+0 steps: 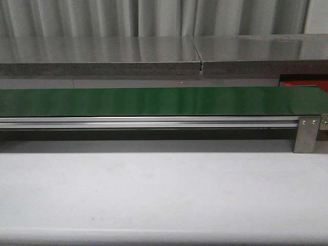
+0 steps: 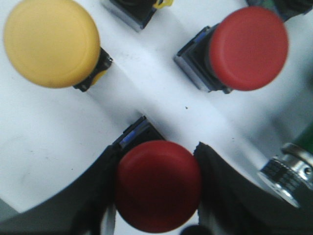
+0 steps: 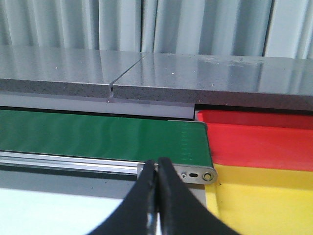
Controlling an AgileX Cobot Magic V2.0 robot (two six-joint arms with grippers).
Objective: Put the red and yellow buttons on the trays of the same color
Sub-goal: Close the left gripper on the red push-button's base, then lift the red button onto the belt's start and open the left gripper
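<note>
The long green conveyor belt (image 1: 154,101) spans the white table (image 1: 164,195). At its end lie the flat bright red tray (image 3: 264,142) and the flat yellow tray (image 3: 264,200), side by side. The left gripper (image 2: 157,188) pinches a domed dark red push-button (image 2: 157,185); a yellow button (image 2: 51,41) and another red button (image 2: 249,48) lie nearby. The right gripper (image 3: 157,196) has its fingers pressed together, holding nothing
</note>
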